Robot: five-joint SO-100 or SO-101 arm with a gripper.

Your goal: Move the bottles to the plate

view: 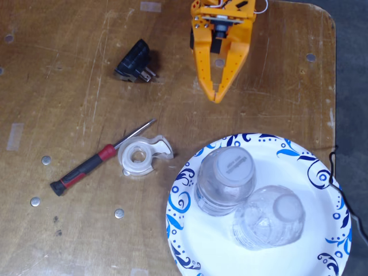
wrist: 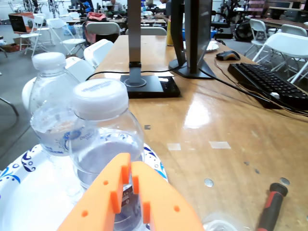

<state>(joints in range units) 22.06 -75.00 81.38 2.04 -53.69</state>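
Observation:
Two clear ribbed bottles with white caps stand upright side by side on the blue-swirled white plate (view: 179, 202). In the fixed view one bottle (view: 226, 177) is nearer the gripper and the other bottle (view: 269, 218) sits behind it to the lower right. My orange gripper (view: 217, 95) is shut and holds nothing. It hovers over the bare table above the plate's rim, clear of both bottles. The wrist view looks past the gripper (wrist: 131, 166) at the near bottle (wrist: 98, 120), the far bottle (wrist: 48, 106) and the plate (wrist: 19, 192).
Left of the plate lie a clear tape dispenser (view: 140, 155) and a red-and-black screwdriver (view: 86, 169). A black plug adapter (view: 135, 68) lies left of the gripper. The wrist view shows a keyboard (wrist: 269, 84), a monitor stand (wrist: 192, 48) and a lamp base (wrist: 144, 84) farther along the table.

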